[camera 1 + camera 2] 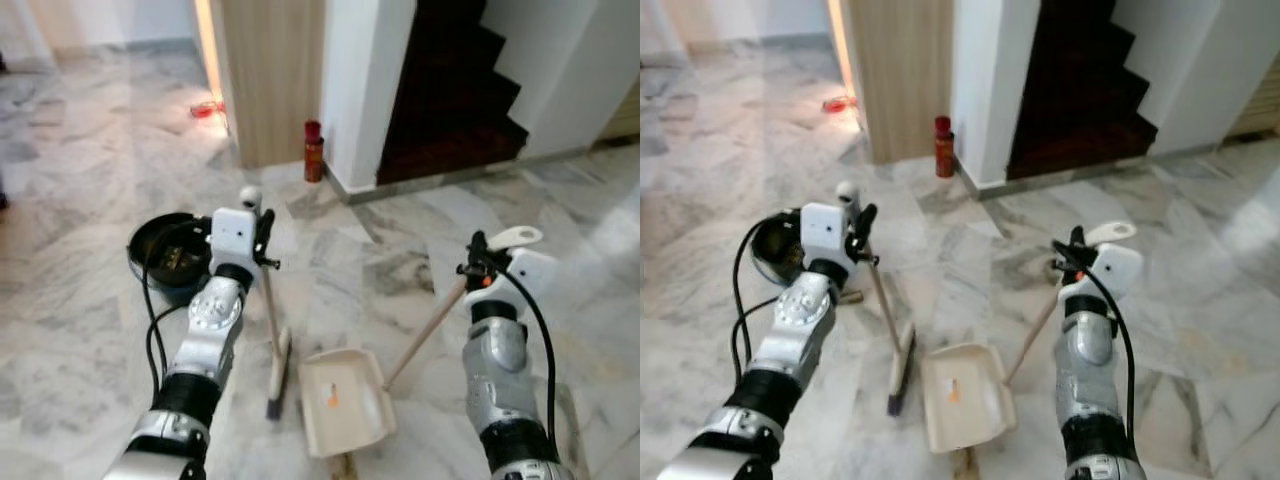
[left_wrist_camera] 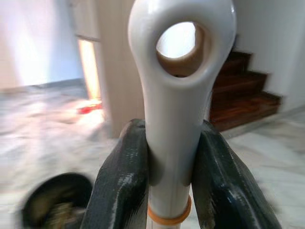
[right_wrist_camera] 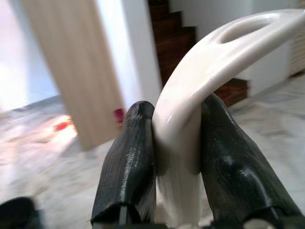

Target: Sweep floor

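Marble floor [image 1: 400,230]: left wrist fingers [image 2: 121,181] clamp broom handle [image 2: 174,119].

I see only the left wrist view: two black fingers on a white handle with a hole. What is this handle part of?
Observer: A broom; its head rests on the floor, left of a dustpan.
Operator: Is the dustpan held?
Observer: Yes, the right pincer is shut on its long handle.
Operator: Is anything in the pan?
Observer: One small orange piece.
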You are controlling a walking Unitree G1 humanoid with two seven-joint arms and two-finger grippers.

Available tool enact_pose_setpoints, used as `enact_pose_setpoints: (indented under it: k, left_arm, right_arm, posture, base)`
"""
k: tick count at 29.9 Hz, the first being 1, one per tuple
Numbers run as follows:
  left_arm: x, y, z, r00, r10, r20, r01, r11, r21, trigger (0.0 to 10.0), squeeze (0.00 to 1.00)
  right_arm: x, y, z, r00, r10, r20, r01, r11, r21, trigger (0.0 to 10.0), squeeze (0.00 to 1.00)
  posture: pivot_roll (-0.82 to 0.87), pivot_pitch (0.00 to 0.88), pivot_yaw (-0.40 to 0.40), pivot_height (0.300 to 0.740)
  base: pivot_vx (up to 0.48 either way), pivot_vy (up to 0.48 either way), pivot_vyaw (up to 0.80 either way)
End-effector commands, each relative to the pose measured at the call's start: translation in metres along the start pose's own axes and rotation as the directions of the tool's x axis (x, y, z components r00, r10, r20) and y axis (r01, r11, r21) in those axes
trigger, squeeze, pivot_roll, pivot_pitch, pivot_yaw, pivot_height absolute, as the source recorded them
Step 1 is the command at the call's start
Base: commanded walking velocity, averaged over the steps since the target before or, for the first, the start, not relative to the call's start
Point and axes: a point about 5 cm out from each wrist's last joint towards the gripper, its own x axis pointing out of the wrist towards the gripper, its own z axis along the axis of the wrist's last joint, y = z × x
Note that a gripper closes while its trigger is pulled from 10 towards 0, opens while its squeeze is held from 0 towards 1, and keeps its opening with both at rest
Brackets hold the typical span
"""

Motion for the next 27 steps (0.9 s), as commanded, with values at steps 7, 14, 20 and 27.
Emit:
enact_pose_setpoints:
  k: [7, 14, 20, 27]
  left_arm:
    - [0.0033, -0.0015, 0.0099, 0.999, -0.002, 0.041, 0.001, 1.000, 0.011, 10.0, 0.00]
    - [0.0033, -0.0006, 0.0097, 0.999, 0.000, 0.039, 0.000, 1.000, 0.014, 10.0, 0.00]
    - [0.0038, -0.0011, 0.0107, 0.999, -0.001, 0.046, 0.000, 1.000, 0.019, 10.0, 0.00]
    - [0.0036, -0.0033, 0.0104, 0.999, -0.008, 0.044, 0.007, 1.000, 0.022, 10.0, 0.00]
  right_arm:
    - [0.0040, 0.0038, 0.0106, 0.999, 0.000, 0.047, -0.002, 0.999, 0.047, 10.0, 0.00]
    - [0.0046, 0.0045, 0.0109, 0.999, 0.000, 0.046, -0.002, 0.999, 0.046, 10.0, 0.00]
    - [0.0056, 0.0061, 0.0127, 0.999, 0.008, 0.047, -0.011, 0.998, 0.057, 10.0, 0.00]
    - [0.0091, 0.0096, 0.0185, 0.998, 0.014, 0.059, -0.019, 0.996, 0.083, 10.0, 0.00]
  posture:
    - [0.11, 0.002, -0.024, 0.740]
    - [0.10, 0.003, -0.024, 0.740]
    - [0.10, 0.002, -0.024, 0.740]
    - [0.11, 0.001, -0.026, 0.740]
  base:
    - [0.000, 0.289, 0.22]
    - [0.000, 0.287, 0.00]
    - [0.000, 0.000, 0.00]
    - [0.000, 0.000, 0.00]
